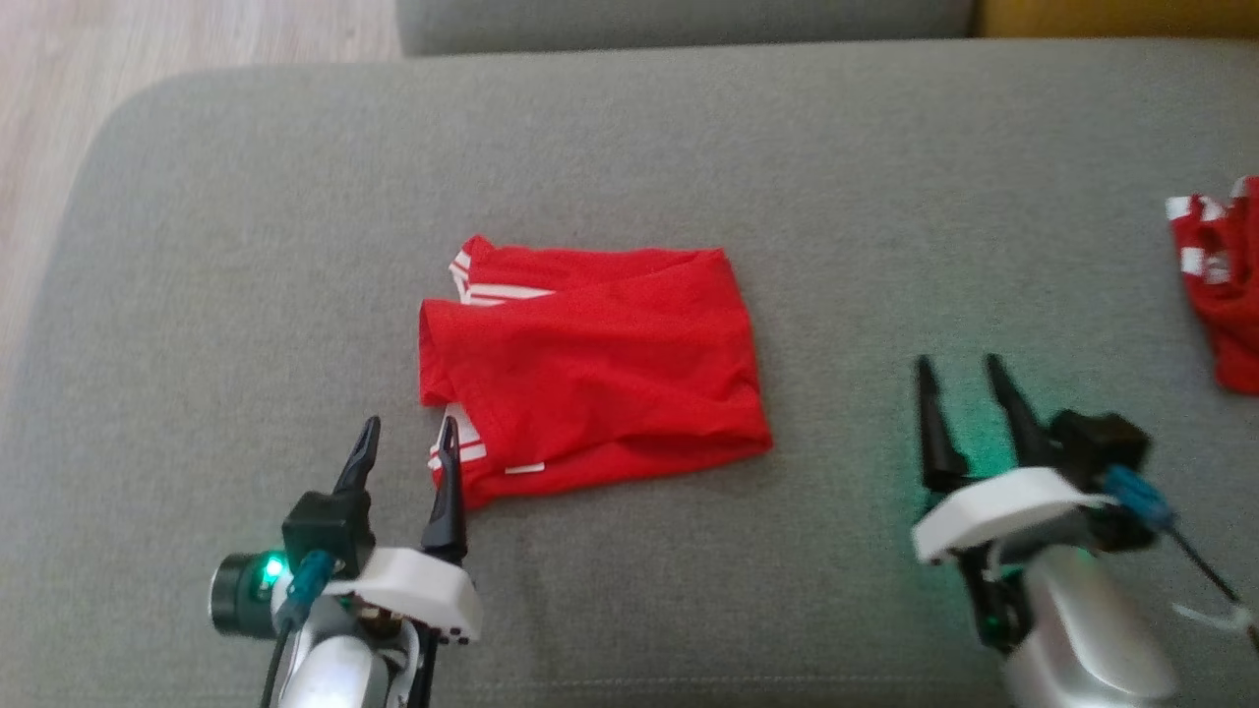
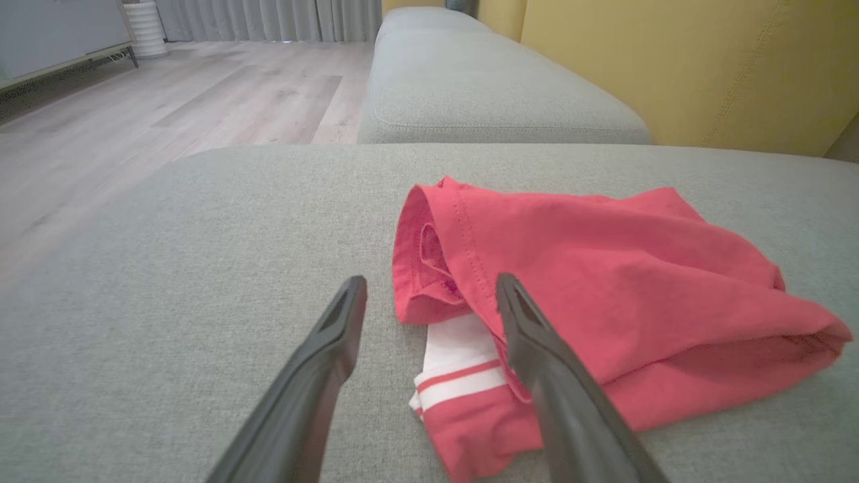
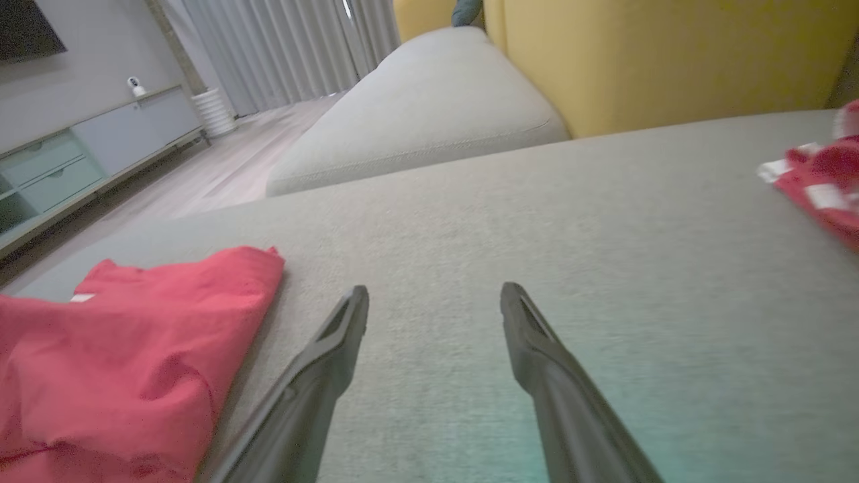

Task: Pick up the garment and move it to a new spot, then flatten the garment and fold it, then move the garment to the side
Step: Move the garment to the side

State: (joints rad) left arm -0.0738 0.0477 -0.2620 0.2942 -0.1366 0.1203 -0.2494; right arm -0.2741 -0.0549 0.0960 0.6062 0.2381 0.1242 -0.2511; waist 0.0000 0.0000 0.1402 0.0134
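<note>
- The red mesh sports jersey with white striped sleeve panels (image 1: 590, 364) is lying folded into a compact rectangle near the middle of the grey fabric sofa cushion (image 1: 246, 246). The step in hand is therefore probably reaching to grasp it.
- The left gripper (image 1: 409, 433) is standing with its two dark fingers spread wide, holding nothing. One finger is sitting at the jersey's near left corner, over the white sleeve panel (image 2: 463, 376), though whether it is touching is hard to judge.
- The right gripper (image 1: 959, 369) is also gaping wide and empty, hovering over bare cushion well apart from the jersey's right edge.
- To do this well, each gripper should be pinching through every layer at one end of the fold, not just the top sheet, or the stack will be opening as it lifts.
- Both ends should be rising together and level.
- A second crumpled red and white cloth (image 1: 1220, 285) is lying at the far right, so the set-down spot should be avoiding it.
</note>
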